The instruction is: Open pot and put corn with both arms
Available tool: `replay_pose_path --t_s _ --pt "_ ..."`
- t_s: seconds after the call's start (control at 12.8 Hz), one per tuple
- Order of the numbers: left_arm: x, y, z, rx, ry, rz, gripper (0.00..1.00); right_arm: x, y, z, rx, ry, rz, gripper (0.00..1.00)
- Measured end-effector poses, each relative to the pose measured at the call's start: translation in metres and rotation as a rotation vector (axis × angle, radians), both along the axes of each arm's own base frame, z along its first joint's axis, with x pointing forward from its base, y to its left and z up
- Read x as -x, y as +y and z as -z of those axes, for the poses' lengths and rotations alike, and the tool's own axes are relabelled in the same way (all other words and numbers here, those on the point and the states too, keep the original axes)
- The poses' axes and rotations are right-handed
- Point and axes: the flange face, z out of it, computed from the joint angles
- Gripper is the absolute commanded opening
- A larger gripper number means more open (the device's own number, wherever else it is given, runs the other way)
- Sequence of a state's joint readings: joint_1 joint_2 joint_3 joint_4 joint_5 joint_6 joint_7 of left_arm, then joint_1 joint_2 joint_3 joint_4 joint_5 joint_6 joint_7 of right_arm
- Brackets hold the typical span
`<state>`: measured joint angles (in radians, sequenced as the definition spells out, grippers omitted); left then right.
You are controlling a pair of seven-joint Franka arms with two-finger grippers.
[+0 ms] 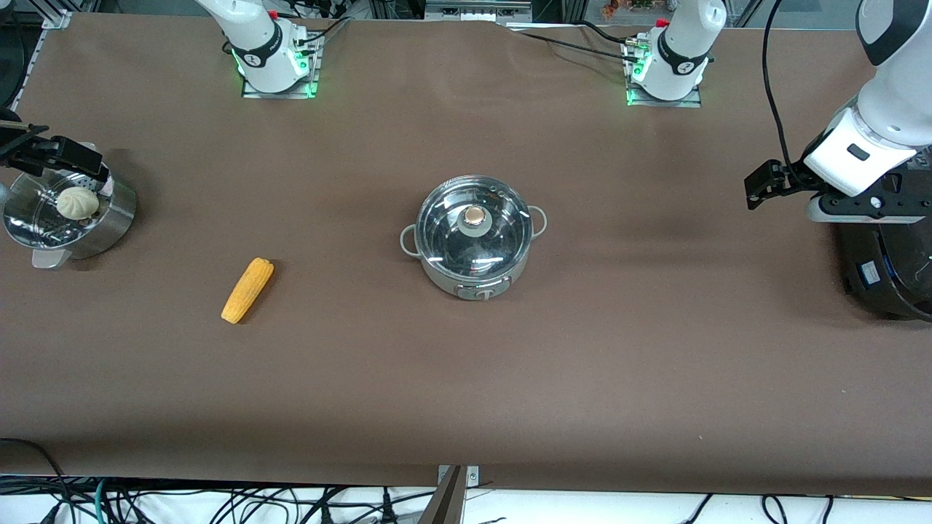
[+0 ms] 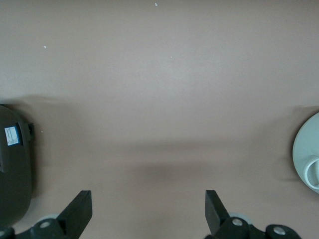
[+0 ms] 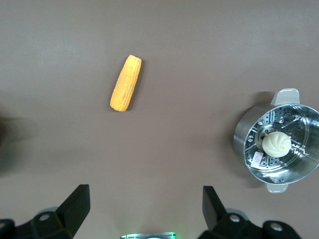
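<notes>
The steel pot [image 1: 473, 251] stands at the table's middle, its glass lid [image 1: 473, 225] with a copper knob [image 1: 475, 215] on it. The corn [image 1: 247, 290] lies on the table toward the right arm's end, nearer the front camera than the pot; it also shows in the right wrist view [image 3: 126, 89]. My right gripper [image 1: 58, 151] hangs open and empty by the steamer basket, its fingers [image 3: 79, 204] wide apart. My left gripper [image 1: 763, 183] hangs open and empty over bare table at the left arm's end, its fingers [image 2: 79, 214] wide apart.
A perforated steel steamer basket [image 1: 109, 218] with a white bun [image 1: 76, 202] stands at the right arm's end; it also shows in the right wrist view [image 3: 249, 149]. A big black cooker [image 1: 888, 269] stands at the left arm's end and shows in the left wrist view [image 2: 15, 169].
</notes>
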<state>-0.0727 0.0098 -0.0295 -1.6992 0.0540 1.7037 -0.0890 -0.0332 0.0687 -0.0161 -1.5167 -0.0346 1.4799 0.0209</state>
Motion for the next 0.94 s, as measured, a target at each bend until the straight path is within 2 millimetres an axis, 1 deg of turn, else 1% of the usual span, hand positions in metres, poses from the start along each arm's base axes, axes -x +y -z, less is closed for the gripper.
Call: replay_pose_path --t_s 0.63,0.94 --pt "0.0025 -0.0006 0.001 -0.002 0.021 0.0 1.0 0.0 0.0 0.0 0.0 0.0 0.0 1.0" --pt "0.0031 -0.0039 0.0011 -0.003 0.024 0.006 1.0 0.0 0.0 0.0 0.0 0.0 0.0 1.0"
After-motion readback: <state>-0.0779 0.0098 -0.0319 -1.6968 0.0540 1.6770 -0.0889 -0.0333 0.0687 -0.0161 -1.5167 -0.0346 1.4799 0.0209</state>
